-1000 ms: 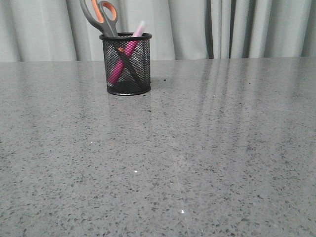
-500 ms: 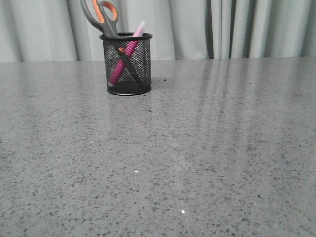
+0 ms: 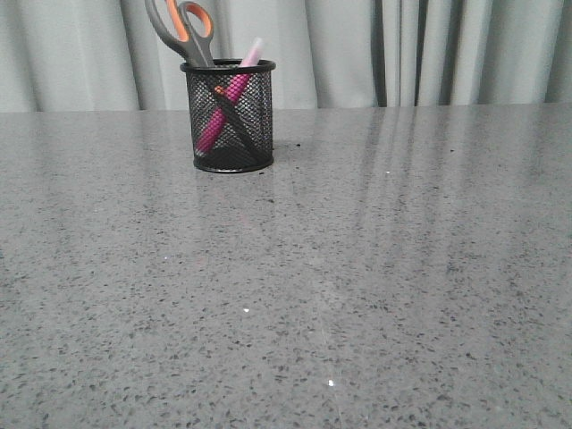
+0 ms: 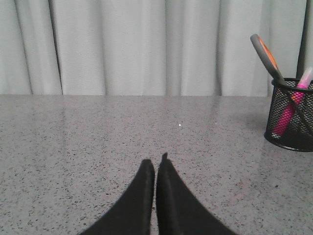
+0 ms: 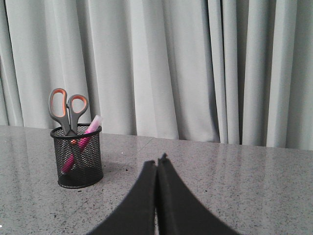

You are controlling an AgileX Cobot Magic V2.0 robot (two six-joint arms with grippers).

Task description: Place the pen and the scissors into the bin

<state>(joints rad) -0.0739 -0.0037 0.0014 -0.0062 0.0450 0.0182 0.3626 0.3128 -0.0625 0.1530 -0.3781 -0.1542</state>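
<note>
The black mesh bin stands upright left of centre on the table. Inside it the pink pen leans with its whitish cap above the rim, and the scissors stand blades down, grey and orange handles sticking out. The bin, pen and scissors also show in the left wrist view, and the bin, pen and scissors in the right wrist view. My left gripper is shut and empty, low over the table. My right gripper is shut and empty too. Neither arm shows in the front view.
Pale grey curtains hang behind the speckled grey table. A small dark speck lies just right of the bin.
</note>
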